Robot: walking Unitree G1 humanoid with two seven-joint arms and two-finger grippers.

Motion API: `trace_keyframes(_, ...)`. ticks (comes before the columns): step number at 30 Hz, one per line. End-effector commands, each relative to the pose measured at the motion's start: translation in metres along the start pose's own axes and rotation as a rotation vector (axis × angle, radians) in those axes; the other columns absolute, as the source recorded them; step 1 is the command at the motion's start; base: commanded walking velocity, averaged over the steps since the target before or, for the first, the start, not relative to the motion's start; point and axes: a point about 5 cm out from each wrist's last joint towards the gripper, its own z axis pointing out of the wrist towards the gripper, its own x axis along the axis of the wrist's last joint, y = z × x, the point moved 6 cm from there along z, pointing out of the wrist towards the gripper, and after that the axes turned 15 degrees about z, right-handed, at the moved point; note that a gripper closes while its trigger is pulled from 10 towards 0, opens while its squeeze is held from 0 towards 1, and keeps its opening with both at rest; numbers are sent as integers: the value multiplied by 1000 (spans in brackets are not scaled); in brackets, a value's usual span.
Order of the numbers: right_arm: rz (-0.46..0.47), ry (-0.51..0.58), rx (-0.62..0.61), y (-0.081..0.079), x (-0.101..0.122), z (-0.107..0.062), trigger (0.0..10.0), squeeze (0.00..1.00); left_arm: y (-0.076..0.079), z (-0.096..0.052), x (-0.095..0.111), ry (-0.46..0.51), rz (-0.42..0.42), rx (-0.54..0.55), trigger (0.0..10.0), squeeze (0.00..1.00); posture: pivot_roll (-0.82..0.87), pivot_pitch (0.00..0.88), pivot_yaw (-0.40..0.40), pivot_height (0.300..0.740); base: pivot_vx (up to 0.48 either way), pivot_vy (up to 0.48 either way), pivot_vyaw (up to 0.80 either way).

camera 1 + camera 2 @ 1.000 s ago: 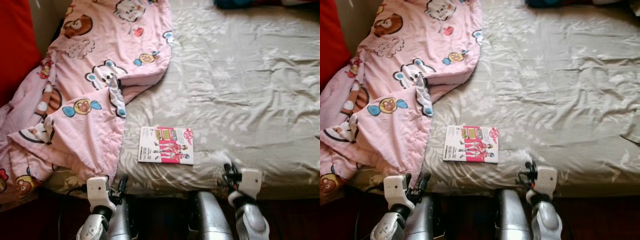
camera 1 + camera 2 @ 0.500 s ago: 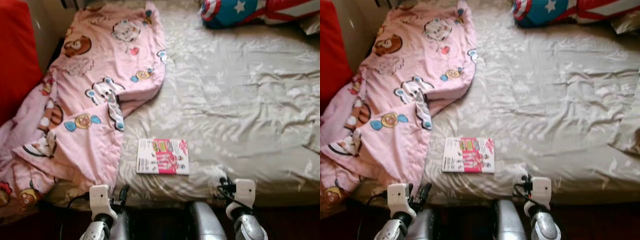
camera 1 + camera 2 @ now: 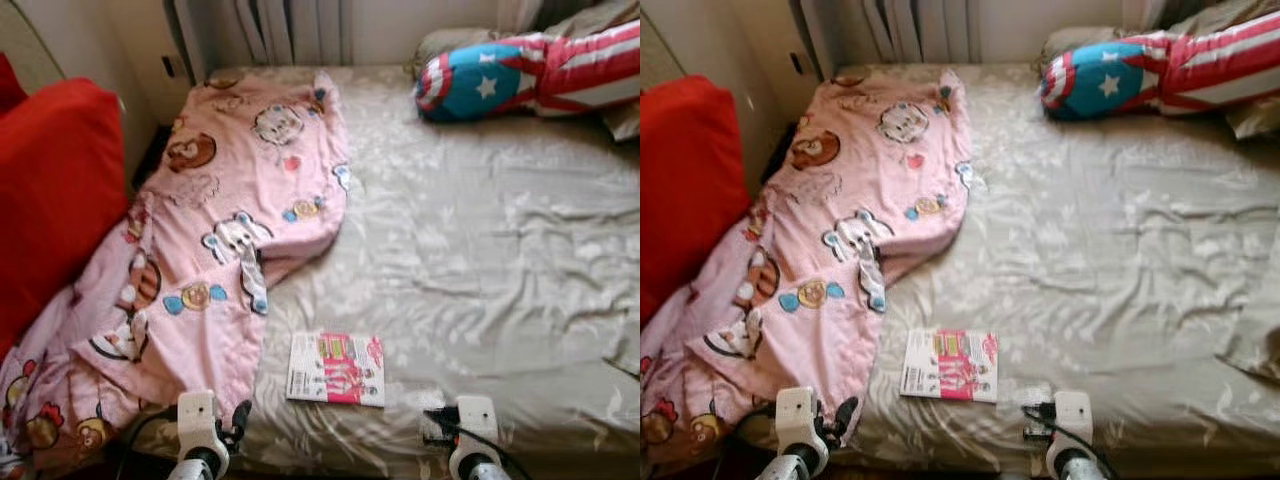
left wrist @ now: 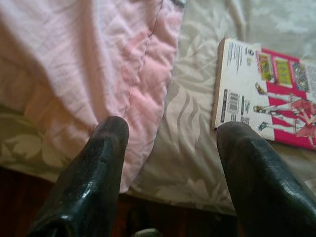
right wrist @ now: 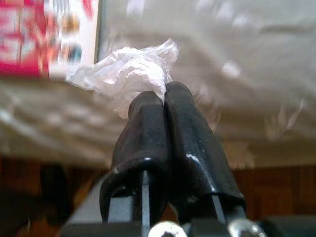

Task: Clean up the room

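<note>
Right end effector point(image 5: 164, 94): fingers pressed together, clamped on a crumpled clear plastic wrapper point(image 5: 123, 74). It sits low at the near edge of the bed point(image 3: 480, 250), just right of the book point(image 3: 336, 368). Wrapper bunches out past the fingertips, over the sheet.

Left end effector point(image 4: 170, 131): fingers point(image 4: 98, 163) apart, nothing between them. It hangs at the bed's near edge, where the pink blanket point(image 3: 215, 240) hem meets the sheet. Book lies just beyond its far finger, not touching.

Book: pink-and-white cover, barcode side toward the blanket, flat on the sheet near the front edge, between the two end effectors. Its left edge lies just beside the blanket hem, a strip of sheet between them.

Blanket: cartoon animal print, spread over the left part of the bed, spilling off the near-left corner.

Sheet is grey-beige with a pale leaf pattern, wrinkled, especially toward the right.

Pillow point(image 3: 520, 75), blue with a white star and red-white stripes, rests at the bed's far right.

Red cushion point(image 3: 50, 190) stands left of the bed, touching the blanket's edge.

Grey curtain hangs behind the bed.

No containers in sight.
</note>
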Motion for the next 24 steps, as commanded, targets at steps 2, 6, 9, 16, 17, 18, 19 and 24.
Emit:
trace_keyframes(2, -21, -94, -28, 7, -23, -5, 10000, 0, 5, -5, -25, -112, 18, -25, 10000, 0, -63, 126, 10, 740, 0, 0, 0)
trace_keyframes(6, 8, -88, -44, 8, -21, -4, 10000, 0, -5, -9, -40, -185, 18, 6, 10000, 0, -78, 147, 14, 740, 0, 0, 0)
trace_keyframes(9, 20, -84, -52, 14, -19, -5, 10000, 0, -10, -15, -53, -246, 8, 16, 10000, 0, -88, 153, 16, 740, 0, 0, 0)
trace_keyframes(16, -14, -91, -51, 14, -19, -4, 10000, 0, -13, -18, -64, -311, -9, 27, 10000, 0, -96, 159, 15, 740, 0, 0, 132)
trace_keyframes(17, -16, -90, -53, 13, -18, -4, 10000, 0, -12, -17, -62, -305, -21, 33, 10000, 0, -98, 161, 13, 740, 0, 0, 800)
trace_keyframes(18, -15, -93, -55, 14, -19, -4, 10000, 0, -12, -17, -62, -301, -30, 39, 10000, 0, -97, 161, 12, 740, 0, 0, 800)
trace_keyframes(19, -14, -97, -57, 14, -19, -4, 10000, 0, -12, -16, -61, -300, -38, 44, 10000, 0, -96, 161, 10, 740, 0, 0, 800)
trace_keyframes(24, -16, -110, -60, 16, -21, -5, 10000, 0, -10, -15, -60, -309, -40, 44, 10000, 0, -95, 161, 6, 740, 0, 0, 800)
